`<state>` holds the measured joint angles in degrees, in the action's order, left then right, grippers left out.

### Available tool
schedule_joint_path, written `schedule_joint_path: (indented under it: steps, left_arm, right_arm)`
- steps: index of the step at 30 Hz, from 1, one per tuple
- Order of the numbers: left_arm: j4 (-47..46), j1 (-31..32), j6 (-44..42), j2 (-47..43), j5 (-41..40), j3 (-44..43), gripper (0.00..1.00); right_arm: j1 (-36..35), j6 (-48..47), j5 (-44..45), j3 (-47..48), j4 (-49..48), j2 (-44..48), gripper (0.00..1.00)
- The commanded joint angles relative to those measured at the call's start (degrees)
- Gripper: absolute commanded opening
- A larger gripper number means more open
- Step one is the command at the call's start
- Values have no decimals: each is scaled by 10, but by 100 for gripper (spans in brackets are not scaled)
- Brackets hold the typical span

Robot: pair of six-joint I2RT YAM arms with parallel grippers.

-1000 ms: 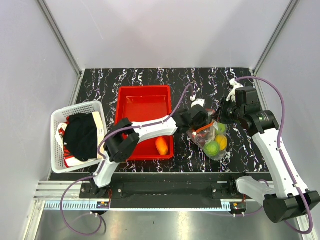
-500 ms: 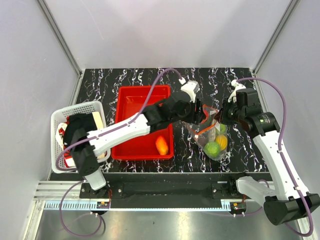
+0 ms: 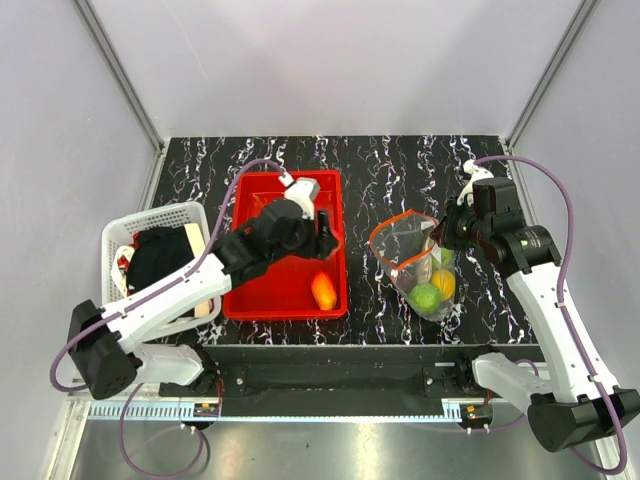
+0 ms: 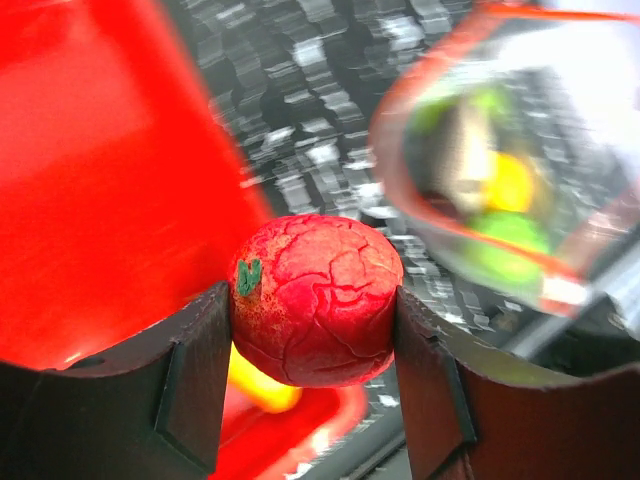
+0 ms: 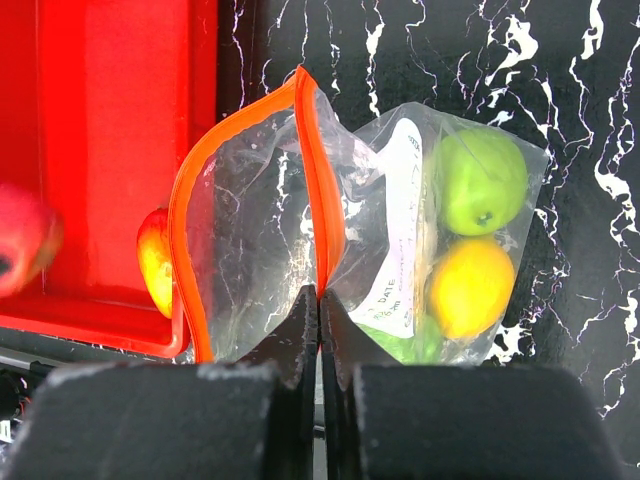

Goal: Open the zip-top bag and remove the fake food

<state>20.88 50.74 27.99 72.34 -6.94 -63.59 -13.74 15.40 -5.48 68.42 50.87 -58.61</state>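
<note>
Zip-top bag point(image 3: 415, 265) lies open, right of red tray point(image 3: 270, 205); right gripper point(image 5: 318, 300) has fingers pressed together on its rim. Left gripper point(image 4: 315, 320) clamps red fruit point(image 4: 315, 298) over tray, w/ orange piece point(image 3: 323, 291) inside. Green fruit point(image 5: 482, 180), yellow one point(image 5: 470, 285), maybe more, remain bagged. Approx. halfway.

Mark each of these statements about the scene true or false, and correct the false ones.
1. The left pincer grips a red fruit. True.
2. The zip-top bag is zipped shut. False: its mouth gapes open, and the right pincer pinches the orange strip.
3. A yellow fruit lies inside the bag. True.
4. The red tray holds nothing. False: an orange fruit lies in its near right corner.
</note>
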Motion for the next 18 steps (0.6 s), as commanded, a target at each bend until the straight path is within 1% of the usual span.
schedule_joint_path:
  steps: [1,6,7,10,13,15,16,17,18]
  left_arm:
    - [-40,-67,23,17,57,65,18]
    - [-80,-103,9,89,85,61,17]
    - [-89,-114,7,117,88,59,17]
    - [-99,-135,5,175,114,36,15]
    - [-97,-144,13,218,127,6,16]
    - [-92,-148,17,247,140,-10,27]
    - [-91,-148,23,251,140,-11,34]
    - [-93,-148,26,249,136,-12,47]
    - [-94,-148,28,243,135,-6,55]
  right_arm:
    - [-3,-8,-5,0,-15,3,0]
    - [-3,-7,-7,2,-13,2,0]
    - [-3,-8,-9,1,-13,2,0]
    - [-3,-9,-9,0,-12,4,0]
    - [-3,-9,-9,0,-10,5,0]
    - [-3,-10,-12,1,-9,6,0]
    - [-3,-11,-12,2,-9,7,0]
    - [-3,-10,-12,3,-9,6,0]
    - [-3,-11,-13,3,-9,6,0]
